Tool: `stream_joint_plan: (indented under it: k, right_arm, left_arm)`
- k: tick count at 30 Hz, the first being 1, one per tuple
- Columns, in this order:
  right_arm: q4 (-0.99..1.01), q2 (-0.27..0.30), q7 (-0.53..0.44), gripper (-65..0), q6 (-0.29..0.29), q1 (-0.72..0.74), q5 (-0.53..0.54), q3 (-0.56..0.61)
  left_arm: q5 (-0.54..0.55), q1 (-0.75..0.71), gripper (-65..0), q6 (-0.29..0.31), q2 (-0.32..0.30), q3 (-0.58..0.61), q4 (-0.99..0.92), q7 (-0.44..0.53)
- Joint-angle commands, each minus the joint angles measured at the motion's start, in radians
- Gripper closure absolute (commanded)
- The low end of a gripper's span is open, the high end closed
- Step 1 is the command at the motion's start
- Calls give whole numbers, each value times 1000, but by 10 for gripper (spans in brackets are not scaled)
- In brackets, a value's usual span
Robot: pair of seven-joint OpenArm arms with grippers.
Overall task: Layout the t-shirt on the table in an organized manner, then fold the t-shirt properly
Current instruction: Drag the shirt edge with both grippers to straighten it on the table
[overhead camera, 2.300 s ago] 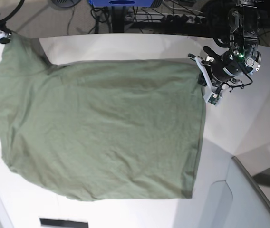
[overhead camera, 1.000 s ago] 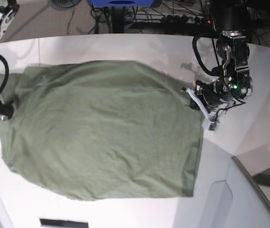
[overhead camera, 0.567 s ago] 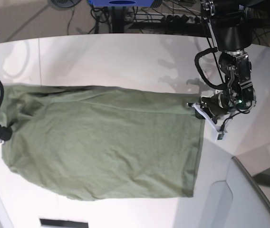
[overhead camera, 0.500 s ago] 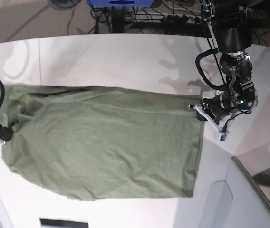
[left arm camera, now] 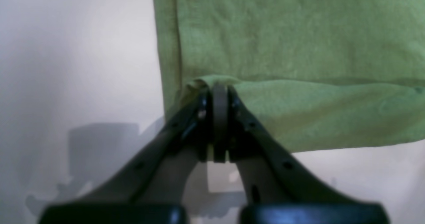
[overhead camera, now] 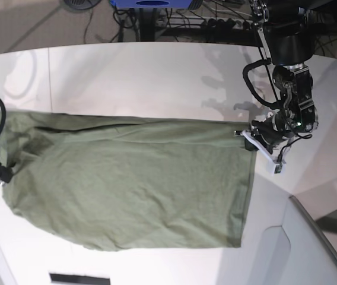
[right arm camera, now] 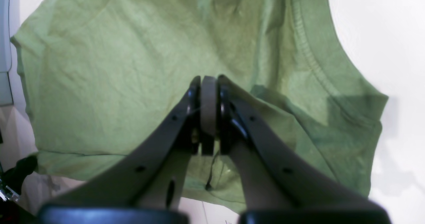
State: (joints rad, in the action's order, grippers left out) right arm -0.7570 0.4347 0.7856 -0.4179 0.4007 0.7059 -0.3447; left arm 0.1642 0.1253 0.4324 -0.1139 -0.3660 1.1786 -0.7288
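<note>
The t-shirt [overhead camera: 127,184] is being folded over itself on the table [overhead camera: 156,77], one corner clamped in the left gripper [left arm camera: 217,87], another pinched beneath the right gripper [right arm camera: 209,84]; release is called for next.

1. The left arm [overhead camera: 288,71] is seen in the base view as a black, jointed body with a broad dark upper housing.
2. A black cable [overhead camera: 253,80] is looped beside that arm's lower links.
3. A small green light [overhead camera: 299,124] is shown on the wrist.
4. White parts are seen at the left gripper [overhead camera: 257,144].
5. In the left wrist view, the left gripper [left arm camera: 219,94] is shown with two dark, tapering fingers [left arm camera: 265,141] and a grey pad between them.
6. Small round holes are seen along each finger.
7. The right gripper [right arm camera: 208,87] is built alike: dark fingers [right arm camera: 156,147], a grey-tan pad, small holes.
</note>
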Motion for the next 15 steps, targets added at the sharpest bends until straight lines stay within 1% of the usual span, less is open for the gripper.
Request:
stream_joint_plan:
  k: [1, 4, 7, 12, 14, 15]
  right_arm:
    - [-14, 26, -18, -8, -6, 27, 18, -4]
    - [-14, 23, -18, -8, -3, 27, 18, -4]
    - [-14, 14, -18, -14, 35, 25, 19, -4]
    - [-20, 6, -18, -99, 43, 27, 19, -4]
    - [-20, 5, -18, -156, 43, 28, 19, -4]
    - [-22, 5, -18, -203, 43, 28, 19, -4]
  left_arm:
    - [11, 35, 0, -4, -8, 0, 13, 21]
    - [11, 50, 0, -4, -8, 0, 11, 21]
    - [11, 64, 0, -4, -10, 0, 13, 21]
    - [11, 73, 0, -4, -14, -11, 13, 21]
    - [11, 72, 0, -4, -14, -11, 13, 21]
    - [11, 72, 0, -4, -14, -11, 13, 21]
